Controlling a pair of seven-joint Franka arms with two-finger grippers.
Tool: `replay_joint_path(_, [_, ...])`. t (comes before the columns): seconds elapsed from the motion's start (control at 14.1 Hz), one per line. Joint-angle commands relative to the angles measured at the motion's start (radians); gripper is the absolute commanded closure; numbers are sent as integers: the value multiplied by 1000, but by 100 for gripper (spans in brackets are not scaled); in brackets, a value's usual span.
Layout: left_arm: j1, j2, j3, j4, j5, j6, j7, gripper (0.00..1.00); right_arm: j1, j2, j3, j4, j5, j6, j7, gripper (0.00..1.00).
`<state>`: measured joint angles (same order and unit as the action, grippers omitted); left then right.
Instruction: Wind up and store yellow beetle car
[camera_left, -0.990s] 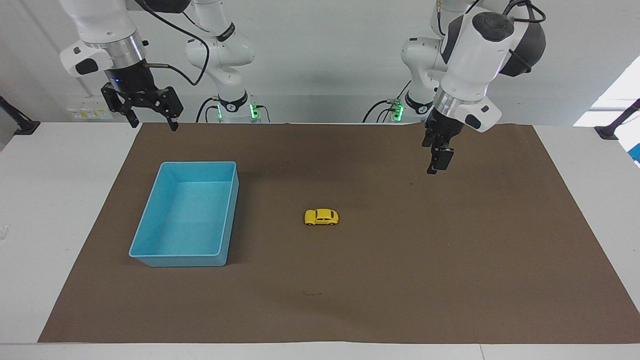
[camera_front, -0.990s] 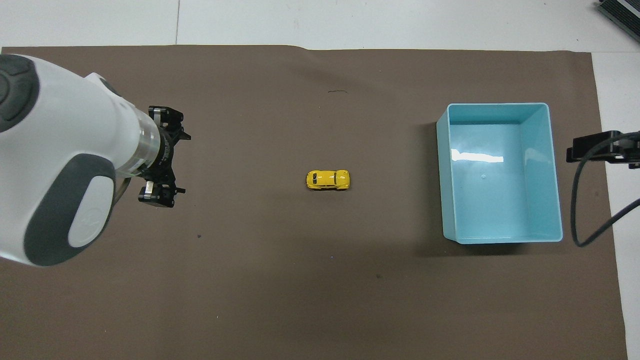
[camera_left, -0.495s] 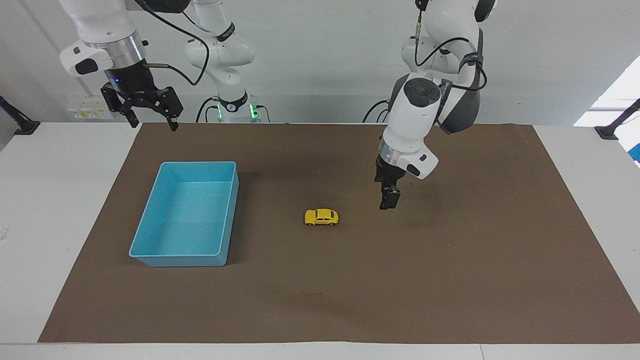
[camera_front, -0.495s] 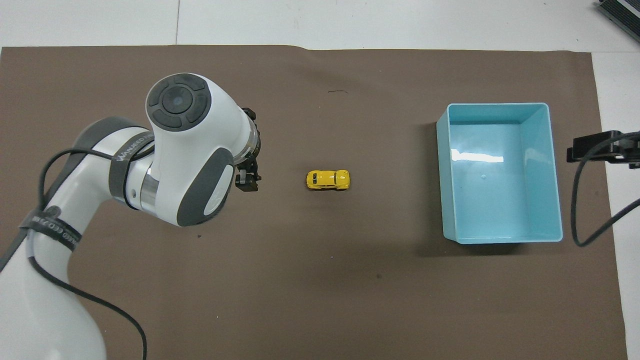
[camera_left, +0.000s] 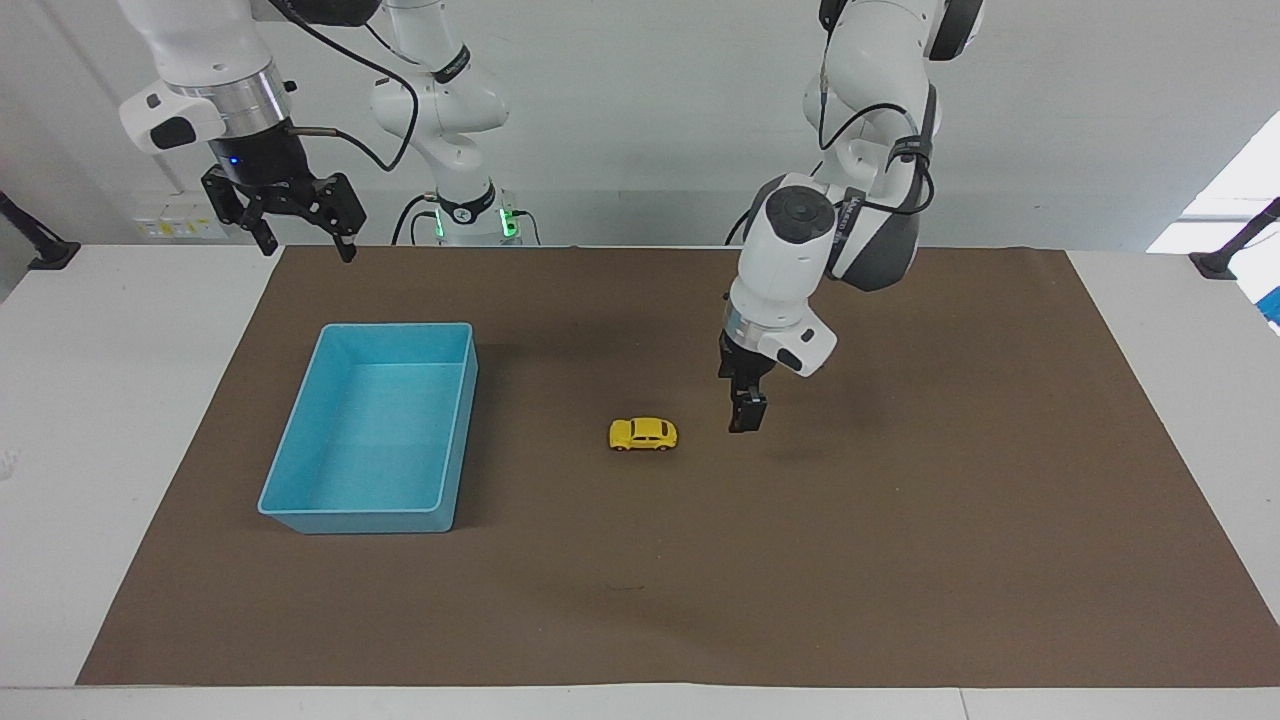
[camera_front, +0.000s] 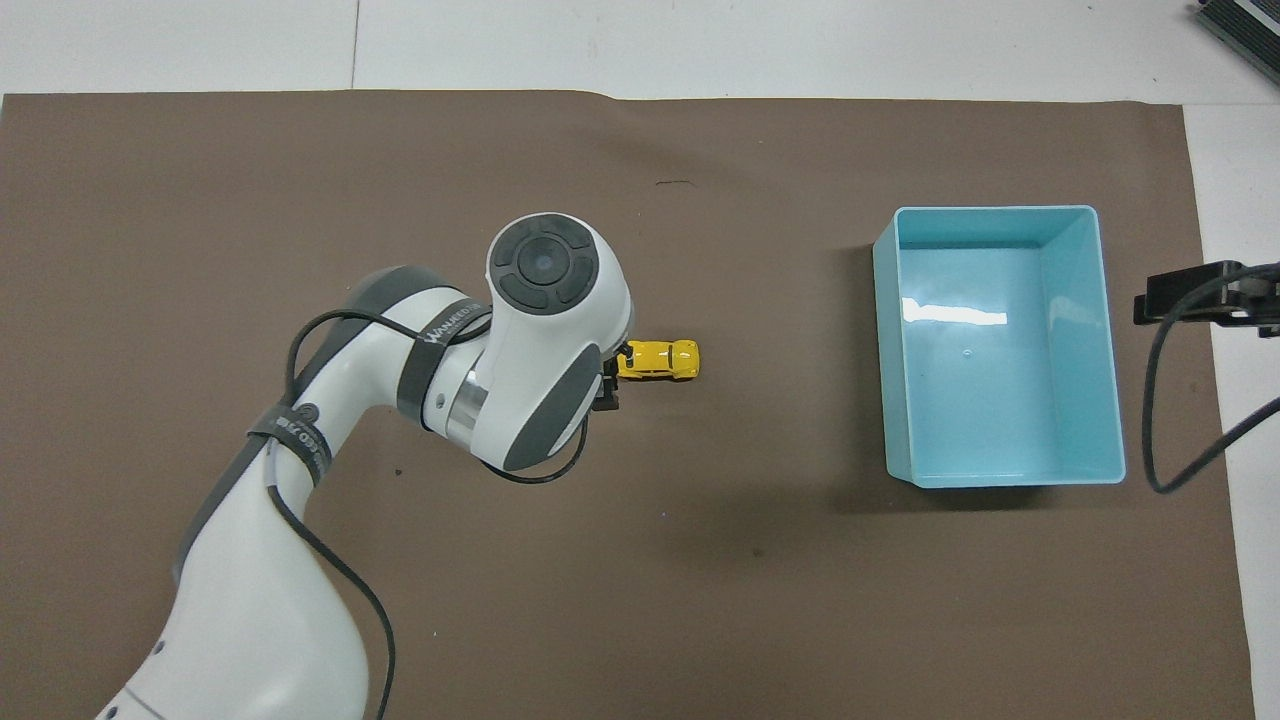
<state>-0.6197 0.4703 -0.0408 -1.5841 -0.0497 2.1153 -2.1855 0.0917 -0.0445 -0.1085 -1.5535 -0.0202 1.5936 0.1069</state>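
The yellow beetle car (camera_left: 643, 434) stands on its wheels in the middle of the brown mat, and it also shows in the overhead view (camera_front: 660, 359). My left gripper (camera_left: 745, 415) points down, low over the mat beside the car, toward the left arm's end. A small gap separates it from the car. In the overhead view the left arm's wrist covers most of the left gripper (camera_front: 607, 393). My right gripper (camera_left: 300, 245) is open and empty, and waits high over the right arm's end of the mat.
An empty blue bin (camera_left: 400, 326) sits on the mat toward the right arm's end, also in the overhead view (camera_front: 1000, 210). The brown mat (camera_left: 900, 550) covers most of the white table.
My left arm has swung in from its end of the table and come down, bringing its gripper close beside the car. The car, the bin and the right arm have not moved.
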Motion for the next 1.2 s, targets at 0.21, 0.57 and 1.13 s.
replay_joint_path(0.21, [-38, 74, 16, 52, -18, 77, -43, 0, -10, -12, 0, -11, 11, 6, -32, 0])
replay_joint_path(0.57, [-51, 93, 18, 52, -16, 97, -65, 0, -10, -12, 0, -11, 11, 5, -32, 0])
replay_joint_path(1.13, [-78, 111, 18, 46, -13, 118, -68, 0, -10, -12, 0, -11, 11, 5, -30, 0])
